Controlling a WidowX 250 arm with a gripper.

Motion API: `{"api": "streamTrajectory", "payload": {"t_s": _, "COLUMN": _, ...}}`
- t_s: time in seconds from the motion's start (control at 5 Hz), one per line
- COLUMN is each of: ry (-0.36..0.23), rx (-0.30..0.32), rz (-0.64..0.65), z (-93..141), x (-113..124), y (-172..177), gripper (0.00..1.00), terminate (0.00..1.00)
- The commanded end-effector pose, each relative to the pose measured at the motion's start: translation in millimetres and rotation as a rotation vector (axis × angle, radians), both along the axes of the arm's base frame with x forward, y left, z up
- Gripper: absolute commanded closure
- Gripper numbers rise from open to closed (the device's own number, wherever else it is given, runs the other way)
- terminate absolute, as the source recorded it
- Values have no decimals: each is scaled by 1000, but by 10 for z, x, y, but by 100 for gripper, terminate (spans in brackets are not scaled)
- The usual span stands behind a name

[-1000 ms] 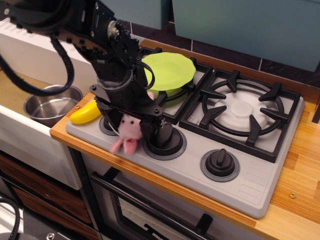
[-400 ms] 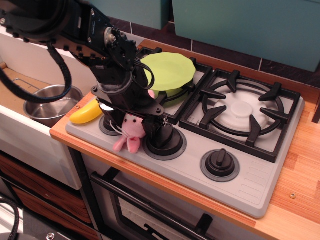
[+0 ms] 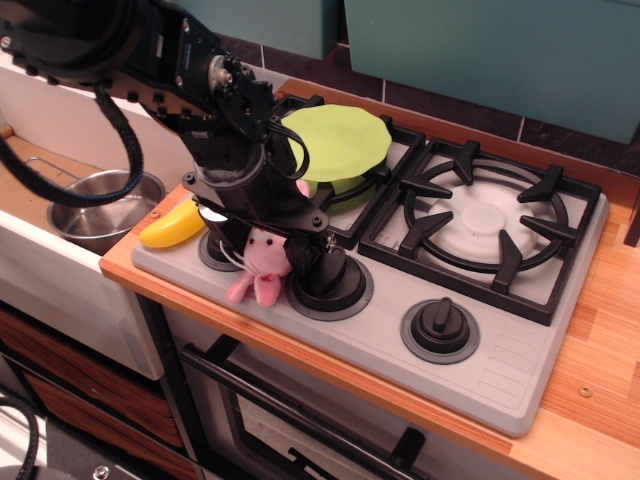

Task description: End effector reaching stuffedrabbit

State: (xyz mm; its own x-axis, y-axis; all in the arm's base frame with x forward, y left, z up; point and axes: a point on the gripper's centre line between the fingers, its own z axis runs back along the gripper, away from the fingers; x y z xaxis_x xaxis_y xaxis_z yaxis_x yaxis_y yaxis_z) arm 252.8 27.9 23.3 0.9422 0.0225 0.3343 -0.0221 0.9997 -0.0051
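The stuffedrabbit point(image 3: 258, 272) is a small pale-pink plush. It lies on the stove's front panel, between the left knob and the middle knob point(image 3: 330, 280). My end effector point(image 3: 262, 252) is a black gripper with a wide bracket. It hangs straight over the rabbit. One finger stands to the left of the rabbit's head and the other to the right. The jaws stand apart and straddle the rabbit. The bracket hides the top of the rabbit's head.
A yellow toy banana point(image 3: 172, 226) lies at the stove's front left corner. A green plate point(image 3: 338, 142) sits on the left burner. A steel bowl point(image 3: 100, 207) sits in the sink at left. A right knob point(image 3: 441, 327) and the right burner grate point(image 3: 487, 222) are nearby.
The arm shifted slightly and the rabbit moved a little to the right under the gripper. There is no visible motion in the last half second.
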Motion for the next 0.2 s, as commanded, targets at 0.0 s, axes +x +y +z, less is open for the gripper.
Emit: {"api": "streamTrajectory", "payload": {"t_s": 0.0, "ry": 50, "rx": -9, "rz": 0, "z": -150, "x": -69, "y": -43, "gripper": 0, "terminate": 100}}
